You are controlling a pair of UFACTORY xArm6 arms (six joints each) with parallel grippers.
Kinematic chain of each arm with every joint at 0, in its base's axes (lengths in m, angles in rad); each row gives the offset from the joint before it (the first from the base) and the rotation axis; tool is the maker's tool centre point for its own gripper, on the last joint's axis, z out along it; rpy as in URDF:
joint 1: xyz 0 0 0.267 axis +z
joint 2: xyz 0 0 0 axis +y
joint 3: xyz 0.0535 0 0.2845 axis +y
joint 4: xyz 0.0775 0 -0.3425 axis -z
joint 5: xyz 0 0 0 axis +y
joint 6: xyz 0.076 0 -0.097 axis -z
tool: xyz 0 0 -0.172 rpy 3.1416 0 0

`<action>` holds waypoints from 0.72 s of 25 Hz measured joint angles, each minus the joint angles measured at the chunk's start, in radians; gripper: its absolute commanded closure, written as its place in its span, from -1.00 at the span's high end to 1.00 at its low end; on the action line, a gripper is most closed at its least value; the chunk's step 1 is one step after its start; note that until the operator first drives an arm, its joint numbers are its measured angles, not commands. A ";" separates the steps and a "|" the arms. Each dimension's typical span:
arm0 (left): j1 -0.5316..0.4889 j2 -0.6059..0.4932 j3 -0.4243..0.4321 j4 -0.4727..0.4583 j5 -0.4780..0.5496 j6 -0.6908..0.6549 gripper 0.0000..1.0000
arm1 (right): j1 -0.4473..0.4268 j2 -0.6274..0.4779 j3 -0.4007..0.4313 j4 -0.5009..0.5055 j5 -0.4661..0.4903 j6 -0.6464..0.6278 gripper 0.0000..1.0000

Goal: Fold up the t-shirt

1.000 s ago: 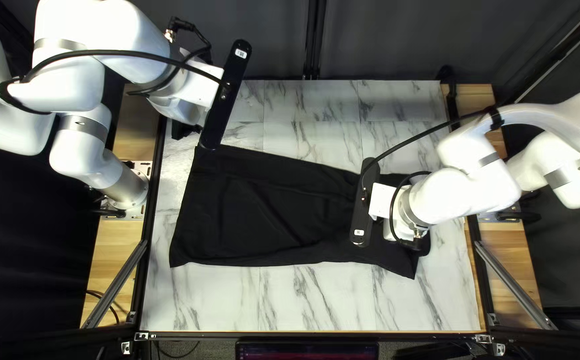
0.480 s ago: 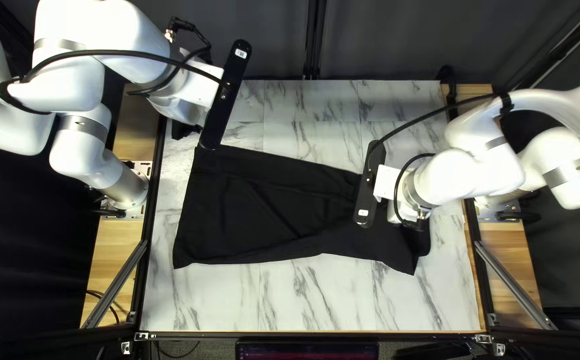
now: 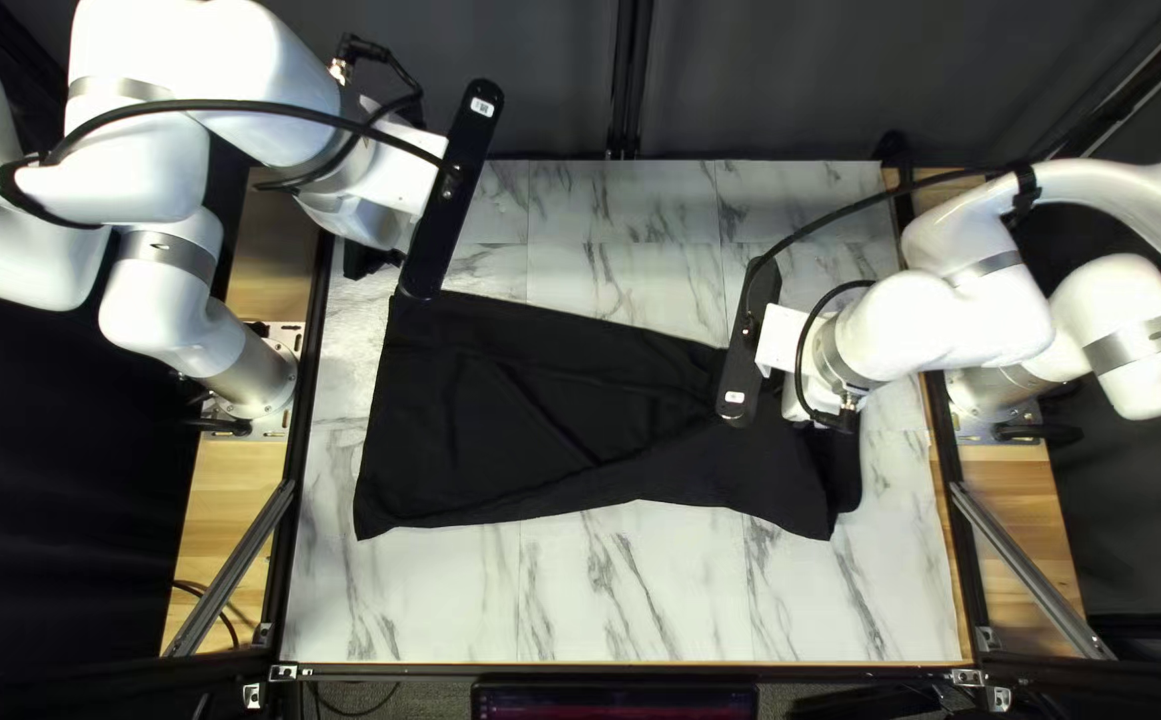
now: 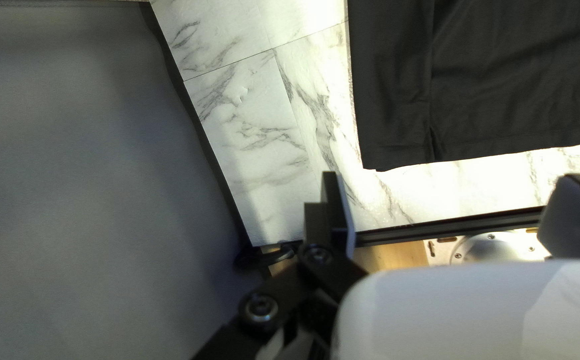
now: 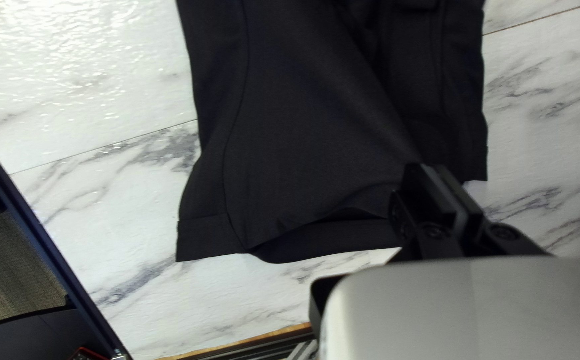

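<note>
Black and matte, the T-shirt [image 3: 540,414] lay across the middle of the marbled tabletop [image 3: 634,600], near edge loose. It looked light, soft and apt to crease if dragged from one point. At the shirt's right end, my right gripper [image 5: 431,172] was closed on a pinch of its fabric. Farther off, my left gripper [image 4: 451,180] stood wide apart, holding nothing; the far corner just beside it seemed a good second hold.
</note>
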 measured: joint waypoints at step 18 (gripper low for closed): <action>0.000 0.000 0.000 0.000 0.000 0.000 1.00 | 0.023 0.142 0.097 0.056 -0.249 -0.050 1.00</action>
